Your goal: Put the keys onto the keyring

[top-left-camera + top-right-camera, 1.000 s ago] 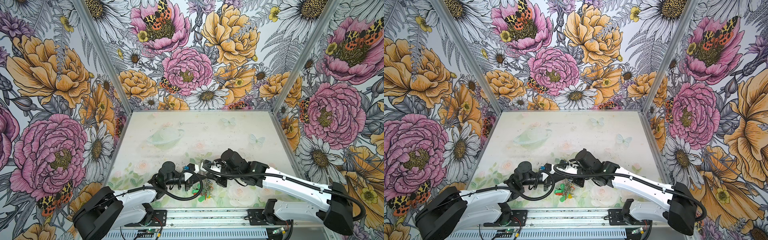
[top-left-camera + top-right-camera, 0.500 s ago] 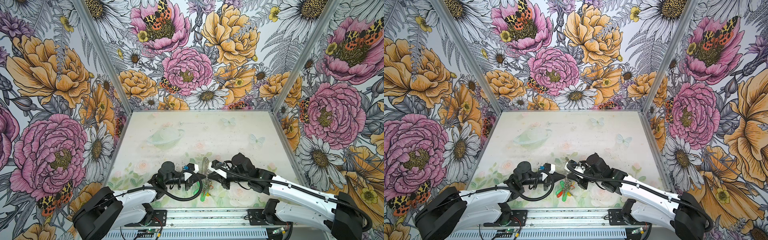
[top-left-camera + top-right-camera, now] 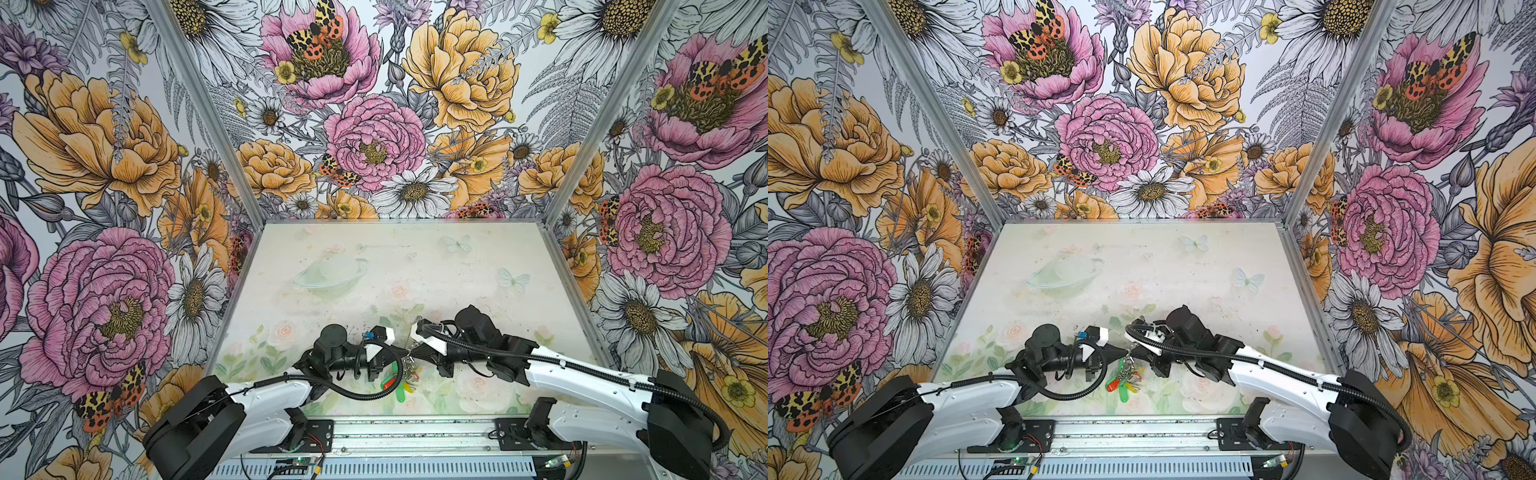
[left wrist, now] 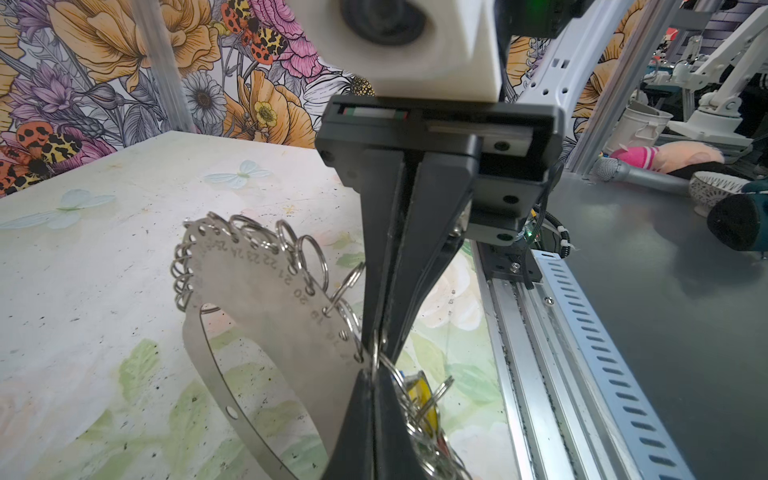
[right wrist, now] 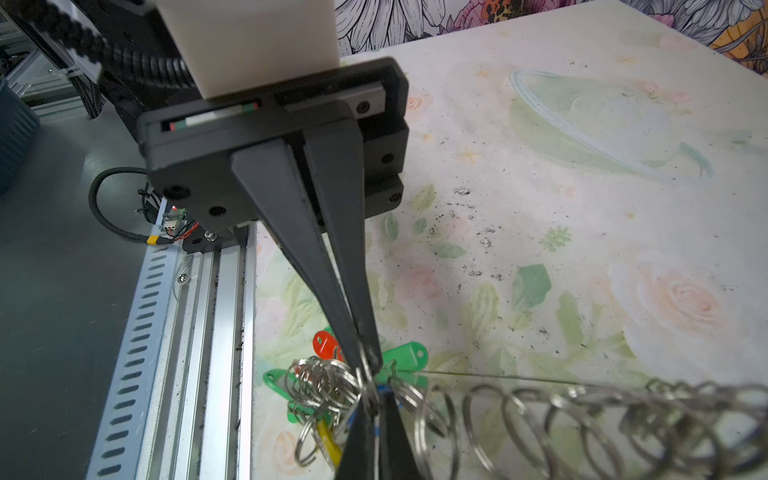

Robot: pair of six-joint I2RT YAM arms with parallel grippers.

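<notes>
Metal keyring (image 4: pixel 257 291) being pinched at one rim spot by both arms

Left gripper (image 4: pixel 372 376) is clamping tight on the keyring's rim, holding the band upright so its rings are hanging free; the keys (image 5: pixel 384 390) are showing as green, red and yellow tags bunched below, with a blue sliver touching that same rim spot, blade hidden; right gripper (image 5: pixel 365 359) is squeezing closed on one wire ring (image 5: pixel 365 376) there, probably steadying it for threading.
</notes>
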